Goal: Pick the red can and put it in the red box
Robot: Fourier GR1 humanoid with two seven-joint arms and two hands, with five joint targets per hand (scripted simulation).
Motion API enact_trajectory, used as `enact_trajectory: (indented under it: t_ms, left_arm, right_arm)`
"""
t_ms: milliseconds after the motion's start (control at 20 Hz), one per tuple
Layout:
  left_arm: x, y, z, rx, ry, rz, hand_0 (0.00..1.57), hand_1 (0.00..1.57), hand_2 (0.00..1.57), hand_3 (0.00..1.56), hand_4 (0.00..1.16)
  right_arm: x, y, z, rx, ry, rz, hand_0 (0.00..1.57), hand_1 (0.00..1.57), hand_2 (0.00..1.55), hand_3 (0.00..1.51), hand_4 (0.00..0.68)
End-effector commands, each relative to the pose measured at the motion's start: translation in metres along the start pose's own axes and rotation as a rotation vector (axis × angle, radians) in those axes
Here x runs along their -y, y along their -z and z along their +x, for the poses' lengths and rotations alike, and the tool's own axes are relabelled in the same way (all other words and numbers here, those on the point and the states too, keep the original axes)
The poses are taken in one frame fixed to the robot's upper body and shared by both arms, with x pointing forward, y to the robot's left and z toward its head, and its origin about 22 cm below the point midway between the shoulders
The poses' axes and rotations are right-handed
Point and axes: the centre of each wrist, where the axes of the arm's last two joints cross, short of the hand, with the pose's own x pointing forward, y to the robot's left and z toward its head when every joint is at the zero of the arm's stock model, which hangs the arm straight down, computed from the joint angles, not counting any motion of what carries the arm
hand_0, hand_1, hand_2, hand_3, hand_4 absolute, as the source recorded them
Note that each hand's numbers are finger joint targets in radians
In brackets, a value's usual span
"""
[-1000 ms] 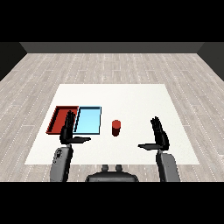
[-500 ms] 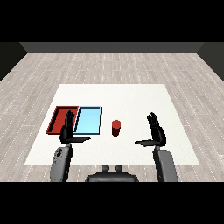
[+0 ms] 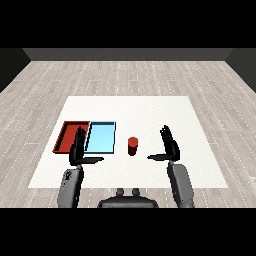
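The red can (image 3: 132,146) is standing upright on the white tabletop (image 3: 150,112), a little toward the near edge from the tabletop's middle and well in from both side edges. Nothing is touching it.

Just beside it, toward the tabletop's left edge, the light blue tray (image 3: 101,138) is lying flat, and the red tray (image 3: 66,134) is lying directly against the blue one's far-left side, closest to the left edge of the tabletop. The 2 trays are sitting side by side, and the can is resting outside both, near the blue tray's right rim but apart from it.

The right hand (image 3: 170,145) is hovering over the tabletop to the right of the can, between the can and the right edge, with a clear gap remaining. Its fingers are standing straight and pointing up and away, spread slightly apart, while the thumb is reaching out sideways toward the can. It is holding nothing.

The left hand (image 3: 77,149) is hanging over the near ends of the 2 trays, overlapping the seam between red and blue. Its fingers are likewise extended and apart, with the thumb jutting toward the can, and they are clasping nothing.

Both grey forearms are rising from the tabletop's near edge.
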Motion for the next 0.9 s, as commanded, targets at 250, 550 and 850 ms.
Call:
enact_trajectory:
  t_ms: [250,550,850]
  left_arm:
    - [0.002,0.002,0.007,-0.007,-0.014,0.024,0.0,0.0,0.0,0.0,0.0]
    - [-0.009,-0.014,0.006,-0.005,-0.009,0.006,0.0,0.0,0.0,0.0,0.0]
    - [-0.022,-0.007,-0.009,-0.015,-0.042,0.009,0.0,0.0,0.0,0.0,0.0]
  right_arm:
    - [-0.025,0.012,-0.039,-0.042,0.075,0.003,0.0,0.0,0.0,0.0,0.0]
    - [-0.047,-0.004,-0.04,-0.055,0.076,0.035,0.0,0.0,0.0,0.0,0.0]
    - [-0.06,0.0,-0.057,-0.048,0.097,0.054,0.0,0.0,0.0,0.0,0.0]
